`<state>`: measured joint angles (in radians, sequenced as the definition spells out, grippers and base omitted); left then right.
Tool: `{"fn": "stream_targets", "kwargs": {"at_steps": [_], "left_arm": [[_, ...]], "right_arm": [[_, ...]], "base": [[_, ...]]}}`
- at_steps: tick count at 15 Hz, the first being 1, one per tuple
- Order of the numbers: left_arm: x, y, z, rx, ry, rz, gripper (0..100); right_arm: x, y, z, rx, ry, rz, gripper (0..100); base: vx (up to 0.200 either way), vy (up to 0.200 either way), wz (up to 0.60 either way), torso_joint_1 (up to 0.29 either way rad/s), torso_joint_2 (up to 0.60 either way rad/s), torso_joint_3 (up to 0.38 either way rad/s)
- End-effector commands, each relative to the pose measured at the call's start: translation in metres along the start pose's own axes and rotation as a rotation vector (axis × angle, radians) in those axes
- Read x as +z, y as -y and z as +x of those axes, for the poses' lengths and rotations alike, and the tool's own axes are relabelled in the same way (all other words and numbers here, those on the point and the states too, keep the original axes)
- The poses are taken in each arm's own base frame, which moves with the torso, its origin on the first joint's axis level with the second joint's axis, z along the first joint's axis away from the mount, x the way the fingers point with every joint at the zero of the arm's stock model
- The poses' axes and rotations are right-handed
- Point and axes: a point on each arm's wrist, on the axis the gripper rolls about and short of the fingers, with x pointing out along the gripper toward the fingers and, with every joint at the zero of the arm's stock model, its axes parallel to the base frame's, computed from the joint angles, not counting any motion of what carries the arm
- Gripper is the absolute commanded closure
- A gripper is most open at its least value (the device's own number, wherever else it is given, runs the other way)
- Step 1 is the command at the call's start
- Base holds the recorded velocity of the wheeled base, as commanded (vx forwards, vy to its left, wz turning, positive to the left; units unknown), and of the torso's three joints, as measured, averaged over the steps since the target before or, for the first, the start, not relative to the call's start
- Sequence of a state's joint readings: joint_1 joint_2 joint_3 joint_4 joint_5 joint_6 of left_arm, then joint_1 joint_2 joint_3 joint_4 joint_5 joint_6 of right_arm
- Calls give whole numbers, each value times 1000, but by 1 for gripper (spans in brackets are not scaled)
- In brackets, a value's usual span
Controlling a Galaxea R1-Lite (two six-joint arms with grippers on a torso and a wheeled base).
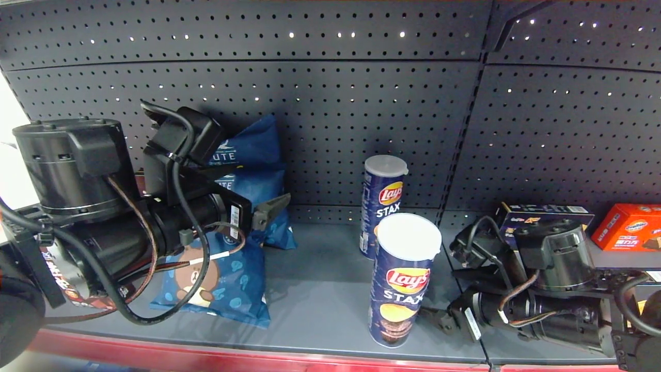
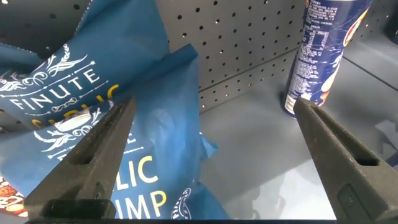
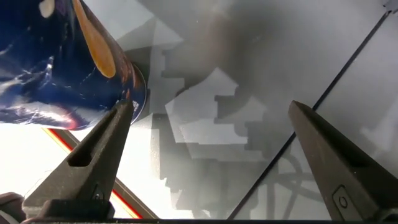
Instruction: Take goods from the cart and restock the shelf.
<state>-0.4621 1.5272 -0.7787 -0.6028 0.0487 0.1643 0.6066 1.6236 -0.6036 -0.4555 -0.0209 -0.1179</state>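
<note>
Two tall blue chip cans stand on the grey shelf: one at the back and one near the front edge. My right gripper lies low just right of the front can's base, open, with bare shelf between its fingers; the can's foot sits beside one finger. My left gripper is open in front of the upright blue snack bags leaning on the pegboard; the bags are next to one finger and the back can is beyond the other.
A blue bag with a bear print lies flat at the front left. A dark box and an orange box sit on the neighbouring shelf bay to the right, past the upright post. A red lip runs along the front.
</note>
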Motion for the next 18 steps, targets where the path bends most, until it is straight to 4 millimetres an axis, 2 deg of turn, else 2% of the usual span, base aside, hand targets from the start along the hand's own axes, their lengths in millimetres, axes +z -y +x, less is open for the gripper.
{"fn": "stream_targets", "kwargs": {"at_steps": [1,6,18], "left_arm": [[0,0,1,1,0,0,0],[1,0,-1,2,4,0,0],[-2,0,-2,0,-5,0,0]], "right_arm": [[-1,0,-2,-3,1,-1,0],[1,2,-11,-11,23,3,0],[2,-2,-5,6,15,-5,0]], "base": [[0,0,0,0,0,0],[0,0,0,0,0,0],[0,0,0,0,0,0]]}}
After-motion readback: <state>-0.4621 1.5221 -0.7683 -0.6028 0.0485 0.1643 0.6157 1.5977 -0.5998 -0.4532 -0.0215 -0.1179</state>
